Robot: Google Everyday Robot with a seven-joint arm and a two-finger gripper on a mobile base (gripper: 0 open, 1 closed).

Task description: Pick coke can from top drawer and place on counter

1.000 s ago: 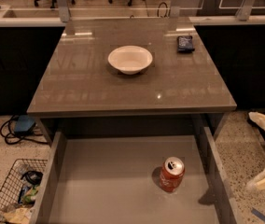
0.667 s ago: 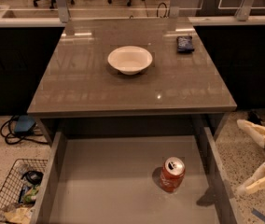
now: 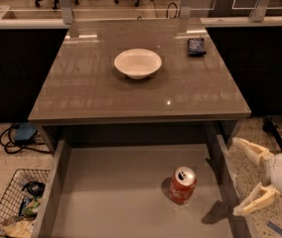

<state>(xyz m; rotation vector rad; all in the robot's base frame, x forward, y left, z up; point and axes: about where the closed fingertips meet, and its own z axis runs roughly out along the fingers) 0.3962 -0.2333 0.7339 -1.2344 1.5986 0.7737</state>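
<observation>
The coke can (image 3: pixel 182 184) stands upright in the open top drawer (image 3: pixel 116 192), toward its right side. It is red-orange with a silver top and pull tab. My gripper (image 3: pixel 241 176) is at the lower right, just outside the drawer's right wall and to the right of the can, apart from it. Its two pale fingers (image 3: pixel 252 150) are spread wide apart and hold nothing. The glossy grey-brown counter (image 3: pixel 91 93) lies above the drawer.
A white bowl (image 3: pixel 137 63) sits mid-counter and a dark blue packet (image 3: pixel 196 45) at its far right. A wire basket (image 3: pixel 13 209) with clutter stands on the floor at lower left, cables beside it. Office chairs stand at the back.
My gripper has moved left into view, from the right edge toward the drawer's right wall. The can, bowl and drawer have not moved.
</observation>
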